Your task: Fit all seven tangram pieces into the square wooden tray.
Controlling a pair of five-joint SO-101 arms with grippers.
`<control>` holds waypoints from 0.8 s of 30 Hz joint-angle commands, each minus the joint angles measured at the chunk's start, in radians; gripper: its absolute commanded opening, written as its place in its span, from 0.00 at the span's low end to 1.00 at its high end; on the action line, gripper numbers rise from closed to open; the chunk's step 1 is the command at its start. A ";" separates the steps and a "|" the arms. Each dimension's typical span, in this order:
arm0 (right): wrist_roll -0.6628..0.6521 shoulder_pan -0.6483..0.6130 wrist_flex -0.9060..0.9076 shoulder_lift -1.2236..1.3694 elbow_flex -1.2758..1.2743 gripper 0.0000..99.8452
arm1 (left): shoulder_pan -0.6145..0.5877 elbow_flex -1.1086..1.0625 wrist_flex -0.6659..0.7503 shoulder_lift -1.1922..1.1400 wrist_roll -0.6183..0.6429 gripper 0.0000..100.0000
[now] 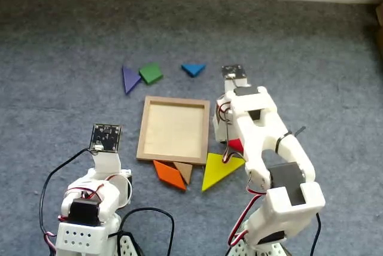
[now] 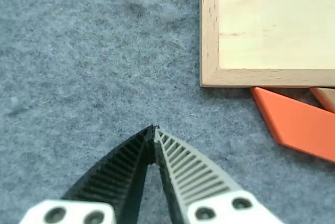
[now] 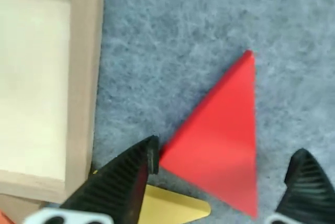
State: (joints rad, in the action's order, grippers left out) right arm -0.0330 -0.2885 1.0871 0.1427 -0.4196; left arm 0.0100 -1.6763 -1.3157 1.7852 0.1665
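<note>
The square wooden tray [image 1: 144, 130] lies empty mid-table. A purple triangle [image 1: 128, 78], a green square [image 1: 150, 73] and a blue triangle [image 1: 192, 69] lie beyond it. Along its near edge lie an orange parallelogram [image 1: 169, 173], a tan triangle [image 1: 184, 171] and a yellow triangle [image 1: 218, 169]. The red triangle [image 3: 220, 135] lies flat on the carpet right of the tray [image 3: 86, 77]. My right gripper [image 3: 227, 158] is open just above it, one finger on each side. My left gripper [image 2: 153, 130] is shut and empty near the tray's corner [image 2: 209, 51], left of the orange parallelogram [image 2: 298, 124].
Grey carpet covers the whole table. The right arm [image 1: 257, 130] stretches along the tray's right side and hides most of the red piece from above. The left arm [image 1: 96, 196] sits at the near left. Open carpet lies left of the tray.
</note>
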 commanded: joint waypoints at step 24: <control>-0.094 -0.053 0.054 -0.012 0.019 0.34 | -0.012 -0.019 -0.006 0.027 -0.003 0.01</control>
State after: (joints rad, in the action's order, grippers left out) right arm -0.1082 -0.3391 1.1362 0.1427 -0.4196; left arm 0.0100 -1.6763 -1.3157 1.7852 0.1665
